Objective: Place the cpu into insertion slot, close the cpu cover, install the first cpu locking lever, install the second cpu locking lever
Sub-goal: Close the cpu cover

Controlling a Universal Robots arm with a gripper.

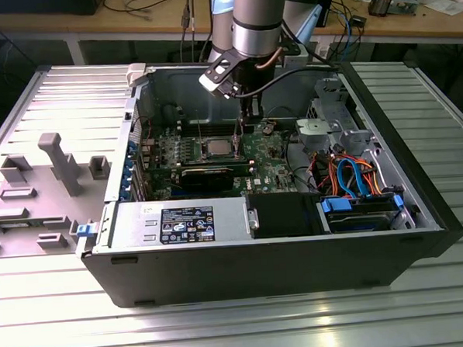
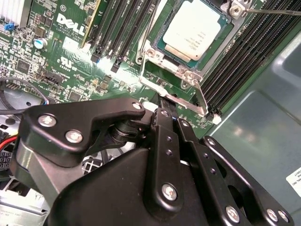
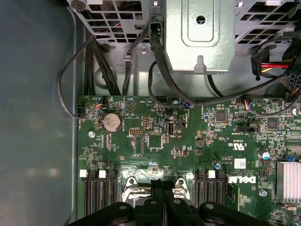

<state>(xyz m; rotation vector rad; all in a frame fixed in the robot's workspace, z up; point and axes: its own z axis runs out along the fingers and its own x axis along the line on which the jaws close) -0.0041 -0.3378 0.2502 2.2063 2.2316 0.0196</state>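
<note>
The cpu (image 2: 197,30) lies flat in the insertion slot (image 2: 175,92) on the green motherboard; the exterior view has it at mid-board (image 1: 218,148). The cpu cover (image 2: 160,55) stands open on the side near my gripper, leaving the silver top uncovered. A thin locking lever (image 2: 273,10) juts out from the socket's far corner, and two thin rods (image 1: 200,132) stand upright by the socket. My gripper (image 2: 165,102) is shut, its black fingertips together at the socket frame's edge, with nothing visible between them. It hangs just to the exterior view's right of the socket (image 1: 248,122), seen also in the first wrist view (image 3: 162,184).
Black memory slots (image 2: 235,52) flank the socket on both sides. A long black expansion card (image 1: 208,175) lies in front of it. Drive cage (image 1: 330,125), coloured cables (image 1: 356,178) and power supply (image 1: 184,223) crowd the case. A grey fixture tray (image 1: 38,191) sits outside.
</note>
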